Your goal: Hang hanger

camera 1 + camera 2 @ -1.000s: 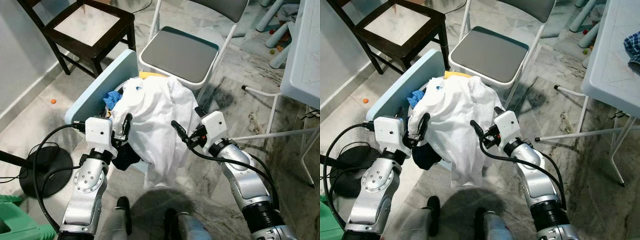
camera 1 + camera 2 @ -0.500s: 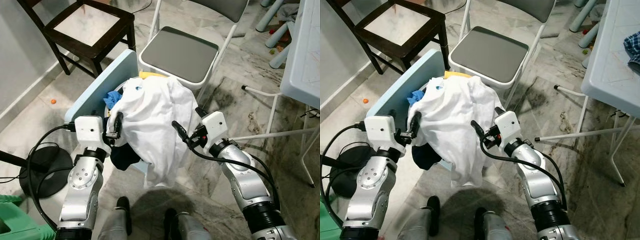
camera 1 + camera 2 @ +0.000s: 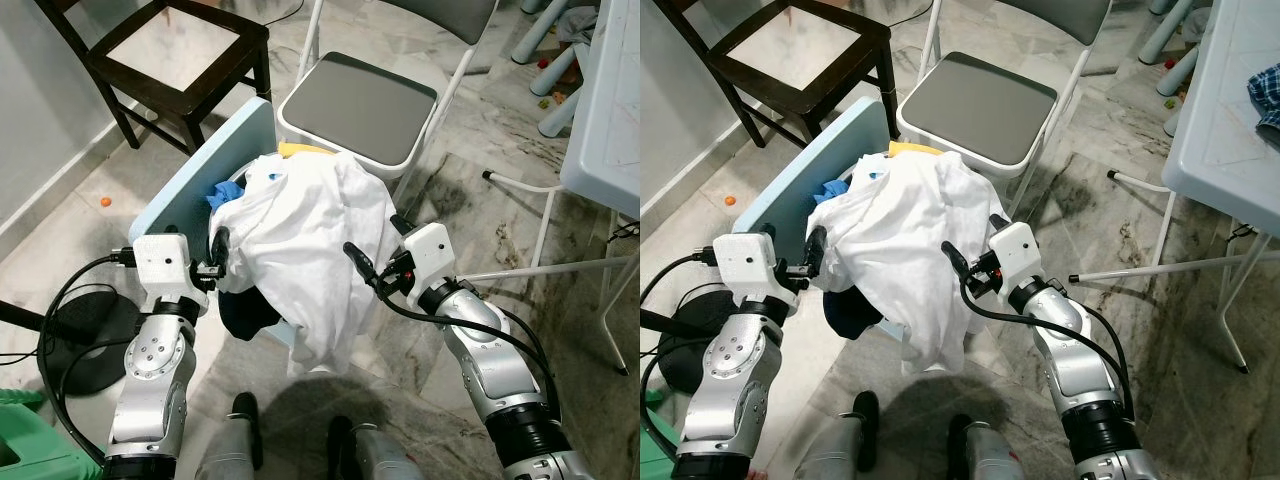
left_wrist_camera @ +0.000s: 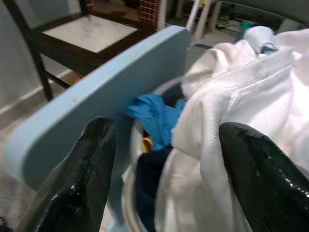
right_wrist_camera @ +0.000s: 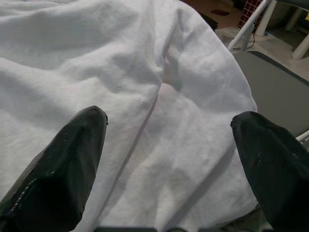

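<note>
At the far left a black round stand base (image 3: pixel 75 335) sits on the marble floor (image 3: pixel 470 200), with a green plastic object (image 3: pixel 35 440) at the lower corner. Behind it stands a dark wooden chair (image 3: pixel 170 55). The left hand (image 3: pixel 218 255) has its fingers apart at the near left side of a whitish basket on a light blue chair (image 3: pixel 200 175), one finger against the edge of a white shirt (image 3: pixel 310 250); the left wrist view shows the white hem lying between the two spread fingers (image 4: pixel 91 169), not pinched. The shirt is heaped over the basket and hangs down its near side toward the floor. Under it lie a blue cloth (image 4: pixel 157 113), a dark garment (image 3: pixel 250 310) and something yellow (image 3: pixel 300 150). No hanger can be made out. Behind the basket is a grey-seated folding chair (image 3: pixel 360 100). The right hand (image 3: pixel 372 262) hovers with fingers apart just beside the shirt's right side. At the far right stands a white table (image 3: pixel 1230 110).
</note>
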Available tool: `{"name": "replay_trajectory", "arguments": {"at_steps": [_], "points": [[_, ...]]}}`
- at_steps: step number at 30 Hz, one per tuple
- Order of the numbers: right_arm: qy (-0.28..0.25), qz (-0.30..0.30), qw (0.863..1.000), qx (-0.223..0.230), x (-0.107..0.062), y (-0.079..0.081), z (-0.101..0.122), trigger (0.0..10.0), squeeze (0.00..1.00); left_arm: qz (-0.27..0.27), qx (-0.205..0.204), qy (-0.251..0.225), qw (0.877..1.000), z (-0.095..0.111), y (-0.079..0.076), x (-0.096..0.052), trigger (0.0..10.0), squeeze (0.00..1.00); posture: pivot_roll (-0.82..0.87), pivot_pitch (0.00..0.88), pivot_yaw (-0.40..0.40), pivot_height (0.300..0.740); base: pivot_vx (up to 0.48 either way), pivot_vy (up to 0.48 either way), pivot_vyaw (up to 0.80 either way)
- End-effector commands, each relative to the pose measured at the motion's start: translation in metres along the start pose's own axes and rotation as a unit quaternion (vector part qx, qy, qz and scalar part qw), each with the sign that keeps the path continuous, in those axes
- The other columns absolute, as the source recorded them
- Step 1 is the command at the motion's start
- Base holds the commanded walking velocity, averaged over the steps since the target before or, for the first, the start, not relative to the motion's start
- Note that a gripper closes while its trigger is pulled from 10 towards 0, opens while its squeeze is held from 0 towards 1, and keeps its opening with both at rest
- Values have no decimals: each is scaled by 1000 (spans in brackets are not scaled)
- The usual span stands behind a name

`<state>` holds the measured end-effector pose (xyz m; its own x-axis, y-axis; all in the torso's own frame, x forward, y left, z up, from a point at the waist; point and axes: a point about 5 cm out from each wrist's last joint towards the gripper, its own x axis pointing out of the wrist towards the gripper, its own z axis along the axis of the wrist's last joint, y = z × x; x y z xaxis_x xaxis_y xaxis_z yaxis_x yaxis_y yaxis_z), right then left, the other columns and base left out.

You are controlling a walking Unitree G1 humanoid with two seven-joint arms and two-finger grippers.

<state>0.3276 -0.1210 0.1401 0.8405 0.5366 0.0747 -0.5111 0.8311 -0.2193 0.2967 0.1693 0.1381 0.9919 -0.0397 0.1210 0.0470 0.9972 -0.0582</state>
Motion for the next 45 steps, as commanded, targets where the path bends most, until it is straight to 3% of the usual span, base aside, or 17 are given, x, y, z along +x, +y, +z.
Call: {"name": "replay_trajectory", "arguments": {"at_steps": [1, 9, 20, 21, 22, 23, 29, 30, 32, 33, 45], "points": [[9, 4, 1000, 0, -3, 1, -4, 10000, 0, -16, -8, 17, 1000, -6, -5, -4, 10000, 0, 230, 360, -111, 740, 0, 0, 0], [8, 2, 1000, -1, -3, 2, -4, 10000, 0, -41, -34, 7, 999, 6, -17, 0, 10000, 0, 232, 358, -103, 740, 0, 0, 0], [6, 2, 1000, -1, -1, 2, -3, 10000, 0, -44, -57, 17, 997, 10, -15, 3, 9882, 0, 239, 352, -103, 740, 0, 0, 0], [6, 2, 1000, -1, -1, 2, -3, 10000, 0, -40, -68, 22, 997, 10, -16, 3, 3961, 0, 238, 351, -103, 740, 0, 0, 0], [5, 2, 1000, -1, -1, 2, -3, 10000, 0, -40, -71, 23, 996, 9, -16, 4, 2824, 0, 238, 351, -103, 740, 0, 0, 0], [5, 2, 1000, -1, -1, 2, -3, 10000, 0, -40, -72, 24, 996, 9, -16, 4, 0, 0, 238, 351, -103, 740, 0, 0, 0], [6, 3, 1000, -1, -2, 2, -3, 10000, 0, -44, -71, 30, 996, 6, -15, 4, 0, 0, 233, 349, -103, 740, 0, 0, 0], [6, 3, 1000, -1, -3, 2, -3, 10000, 0, -45, -72, 31, 996, 6, -15, 4, 2157, 0, 232, 348, -103, 740, 0, 0, 0], [5, 7, 1000, 1, -3, 2, -3, 10000, 0, -46, -72, 32, 996, 6, -15, 4, 2157, 0, 232, 349, -103, 740, 0, 0, 0], [5, 17, 1000, 4, -3, 4, -3, 10000, 0, -50, -75, 33, 995, 7, -16, 5, 9922, 0, 230, 350, -103, 740, 0, 0, 0], [5, 34, 999, 11, -6, 8, -4, 10000, 0, -64, -74, 37, 995, 7, -17, 13, 10000, 0, 224, 351, -99, 740, 0, 0, 0]]}}
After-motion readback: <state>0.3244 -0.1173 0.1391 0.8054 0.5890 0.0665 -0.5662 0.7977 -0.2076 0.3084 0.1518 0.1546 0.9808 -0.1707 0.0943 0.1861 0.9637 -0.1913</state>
